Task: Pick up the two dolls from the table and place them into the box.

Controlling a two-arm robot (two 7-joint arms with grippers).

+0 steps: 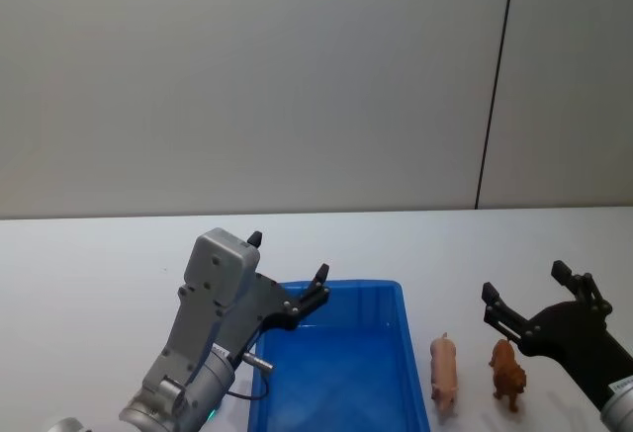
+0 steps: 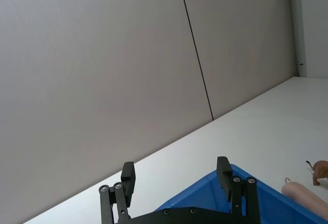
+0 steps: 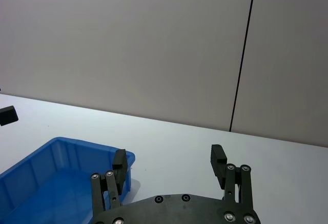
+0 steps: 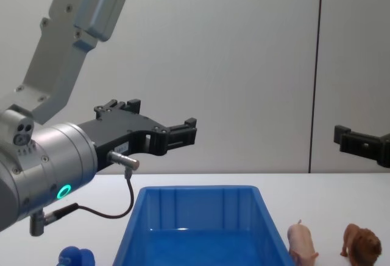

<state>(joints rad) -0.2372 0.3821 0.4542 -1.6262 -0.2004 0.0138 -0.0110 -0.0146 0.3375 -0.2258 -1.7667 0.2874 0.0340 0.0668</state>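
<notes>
Two dolls stand on the white table just right of the box: a pale pink pig (image 1: 444,371) and a brown animal figure (image 1: 508,370) beside it. The box (image 1: 341,286) is a bright blue bin with nothing visible inside. My left gripper (image 1: 288,256) hangs open and empty above the box's far left corner. My right gripper (image 1: 524,280) is open and empty in the air, just beyond and above the brown doll. In the chest view the pig (image 4: 302,241) and brown doll (image 4: 361,245) sit low at the right, well below both grippers.
A small blue object (image 4: 76,257) lies on the table left of the box, under my left arm. A grey wall with a dark vertical seam (image 1: 495,86) stands behind the table. White tabletop (image 1: 99,264) stretches beyond and to both sides of the box.
</notes>
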